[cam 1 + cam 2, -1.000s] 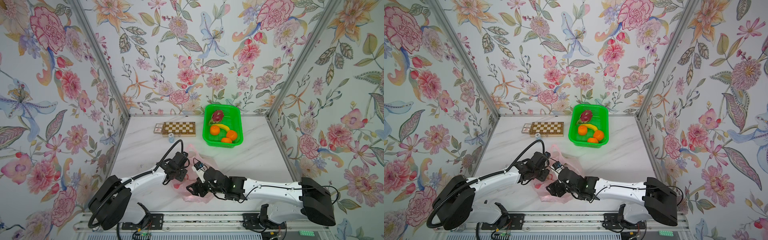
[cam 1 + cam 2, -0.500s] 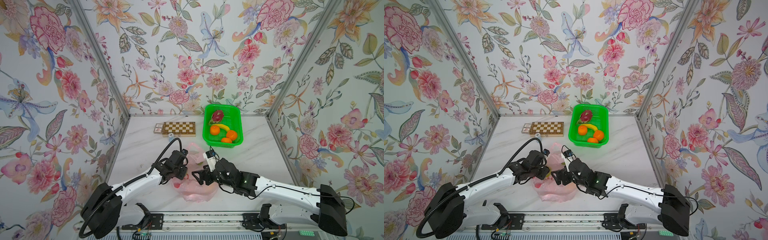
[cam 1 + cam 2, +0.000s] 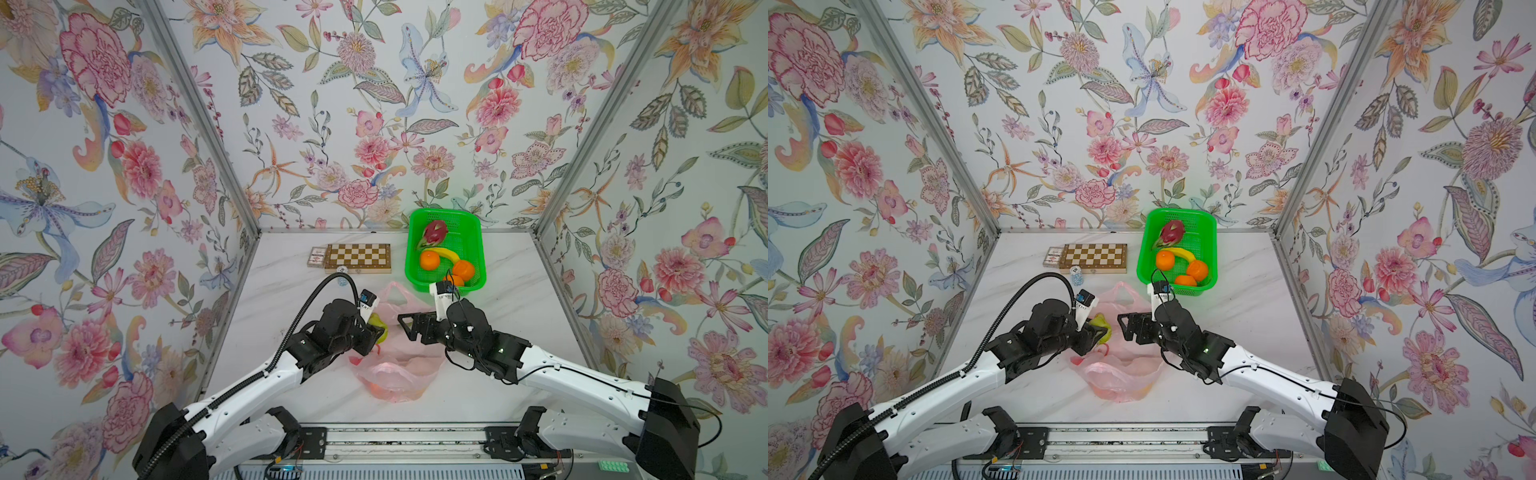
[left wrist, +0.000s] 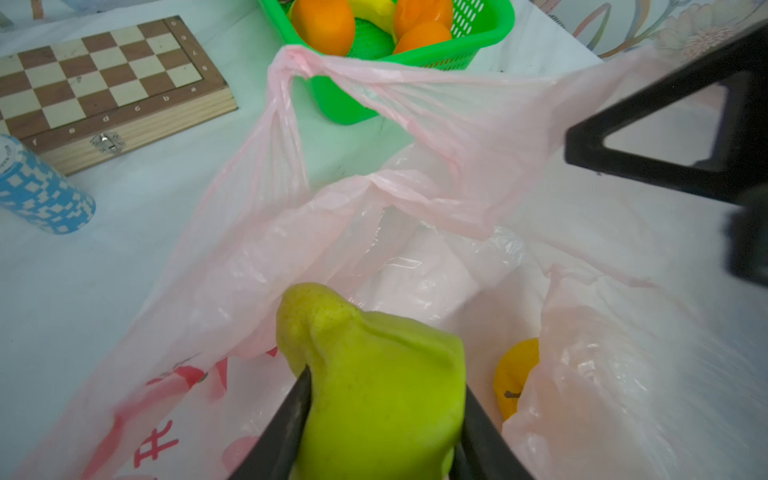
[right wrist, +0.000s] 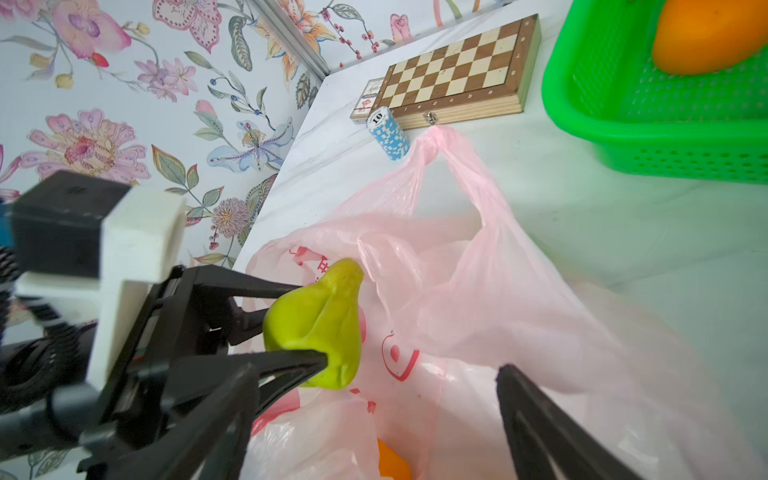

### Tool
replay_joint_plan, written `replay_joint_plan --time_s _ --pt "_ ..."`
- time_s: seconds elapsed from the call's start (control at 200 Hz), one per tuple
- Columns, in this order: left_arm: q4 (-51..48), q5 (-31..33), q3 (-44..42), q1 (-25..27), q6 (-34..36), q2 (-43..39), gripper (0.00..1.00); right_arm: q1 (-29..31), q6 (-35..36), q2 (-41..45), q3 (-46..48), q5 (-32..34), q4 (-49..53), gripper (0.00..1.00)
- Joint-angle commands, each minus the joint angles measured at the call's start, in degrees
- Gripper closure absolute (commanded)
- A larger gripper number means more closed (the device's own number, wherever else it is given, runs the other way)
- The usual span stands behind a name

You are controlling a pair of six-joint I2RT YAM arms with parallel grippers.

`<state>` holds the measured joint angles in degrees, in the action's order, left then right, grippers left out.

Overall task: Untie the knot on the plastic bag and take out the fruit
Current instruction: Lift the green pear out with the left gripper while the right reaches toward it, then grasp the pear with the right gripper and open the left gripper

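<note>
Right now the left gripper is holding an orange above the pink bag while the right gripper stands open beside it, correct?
Not an orange: the left gripper holds a yellow-green pear, as the left wrist view shows. The rest holds: above the pink bag, right gripper open beside it.

Pale-pink bag [image 3: 395, 376], yellow-green pear [image 4: 374, 374], green basket [image 3: 457, 219], brown-cream chequered board [image 3: 357, 257]

Bright, even, diffuse light fills both top views, with faint shadows on the marble surface [image 3: 291, 291]. Wrist views soften toward their edges; the plastic bag [image 4: 415, 257] shows mild glare.
</note>
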<state>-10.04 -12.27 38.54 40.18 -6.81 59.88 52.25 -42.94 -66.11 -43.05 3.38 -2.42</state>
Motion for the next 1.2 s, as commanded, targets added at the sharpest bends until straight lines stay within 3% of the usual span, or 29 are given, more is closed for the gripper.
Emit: replay_joint_plan --time_s 0.0,0.41,0.62,0.901,1.196 --pt "4.71 -4.86 -1.19 -0.42 3.01 -2.22 0.70 -1.85 -3.64 -0.35 -1.85 -2.97 0.65 0.10" --pt "14.37 -6.80 0.42 -0.39 8.06 -4.70 0.70 -6.41 -1.58 7.72 -5.58 -5.25 3.07 0.08" --pt "19.98 -6.75 3.50 -0.39 14.54 -5.21 0.72 -7.58 -0.16 9.09 -7.44 -11.99 1.15 0.02" --pt "23.78 -15.77 7.18 -0.38 24.99 -4.10 0.68 -7.70 -2.54 4.89 -9.99 -24.21 -2.72 0.01" --pt "25.69 -22.48 8.49 -0.37 28.19 -2.52 0.64 -7.08 -6.85 2.27 -8.39 -26.62 -10.51 0.03"
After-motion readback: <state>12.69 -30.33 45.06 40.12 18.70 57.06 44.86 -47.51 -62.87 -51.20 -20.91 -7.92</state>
